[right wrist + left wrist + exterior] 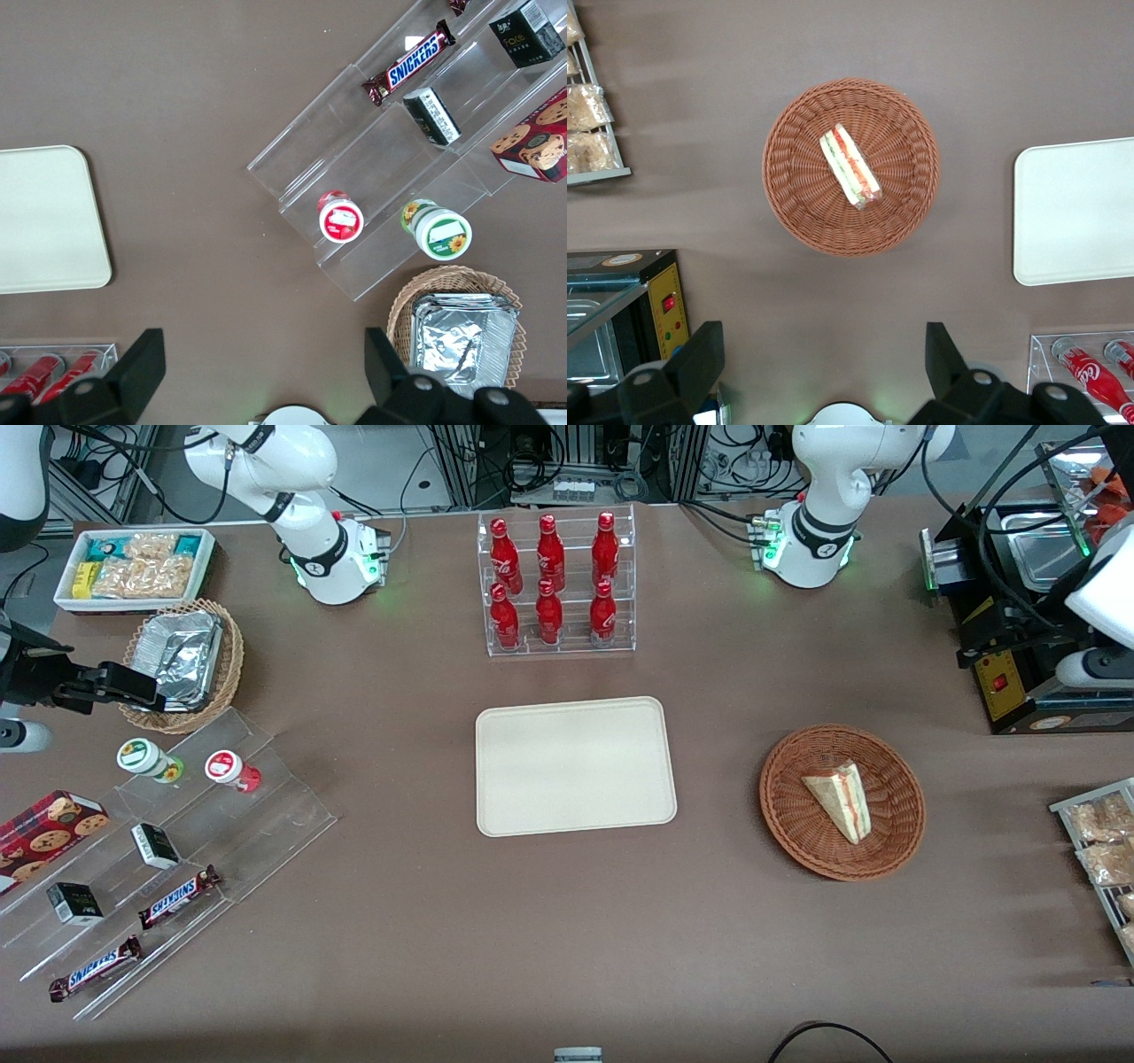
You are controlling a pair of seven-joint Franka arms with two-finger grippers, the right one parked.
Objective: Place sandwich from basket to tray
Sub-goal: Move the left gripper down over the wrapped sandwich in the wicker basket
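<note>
My hand [824, 372] hangs high above the table with its fingers spread wide and nothing in them, and the sandwich [850, 166] lies below and ahead of it, in the middle of the basket [788, 204]. The wedge's long axis runs slantwise to the gap between my fingers, so I judge I must turn the wrist as I descend; the tray [1072, 208] waits off to one side.

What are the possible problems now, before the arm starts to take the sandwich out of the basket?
The gripper hangs open, high above the table, not over the sandwich.

1. The sandwich lies tilted in the basket; the fingers may squash it or pull its layers apart.
2. The light basket may lift or slide along.
3. The bottle rack stands close to the tray.
</note>
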